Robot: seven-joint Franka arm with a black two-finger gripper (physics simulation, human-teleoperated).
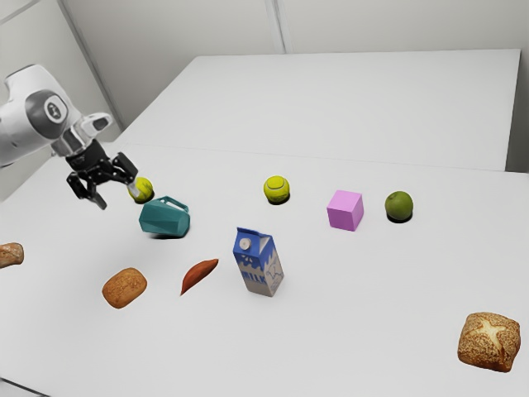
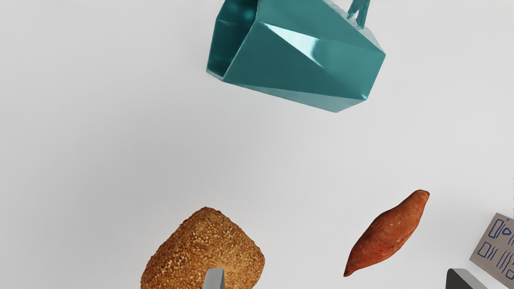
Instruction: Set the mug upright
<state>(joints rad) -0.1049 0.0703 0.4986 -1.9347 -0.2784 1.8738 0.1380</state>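
Nearest is the crusty bread [image 1: 489,341], at the front of the exterior view's right. The table [image 1: 355,107] carries everything. Above it hangs the gripper [image 2: 335,279], its fingers spread wide with nothing between them. The milk carton [image 1: 259,262] stands to the exterior view's right of the mug [image 2: 305,56], which lies on its side, mouth turned away from the carton, handle [image 1: 176,201] raised. The step in hand looks to be reaching for it; next calls for lining the open fingers up across the body or handle, closing, then lifting and tipping the base down. A yellow ball [image 1: 142,189] sits near the mug and could get nudged.
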